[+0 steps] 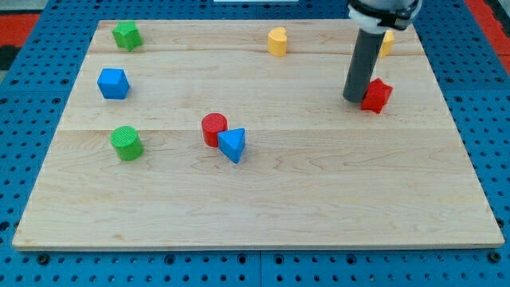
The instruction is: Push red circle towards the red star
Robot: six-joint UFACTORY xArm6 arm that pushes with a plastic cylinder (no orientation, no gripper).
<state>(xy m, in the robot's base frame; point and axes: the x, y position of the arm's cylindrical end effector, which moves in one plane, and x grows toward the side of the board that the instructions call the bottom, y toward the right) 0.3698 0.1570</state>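
Observation:
The red circle [213, 128] sits left of the board's middle, touching the blue triangle [233, 144] at its lower right. The red star [376, 95] lies at the view's upper right. My tip [354, 99] rests on the board just left of the red star, touching or almost touching it, far to the right of the red circle. The dark rod rises from the tip towards the view's top.
A yellow heart-like block [276, 41] sits at the top centre. Another yellow block [386, 42] is partly hidden behind the rod. A green star [126, 35], a blue cube-like block [113, 83] and a green circle [127, 143] stand at the left.

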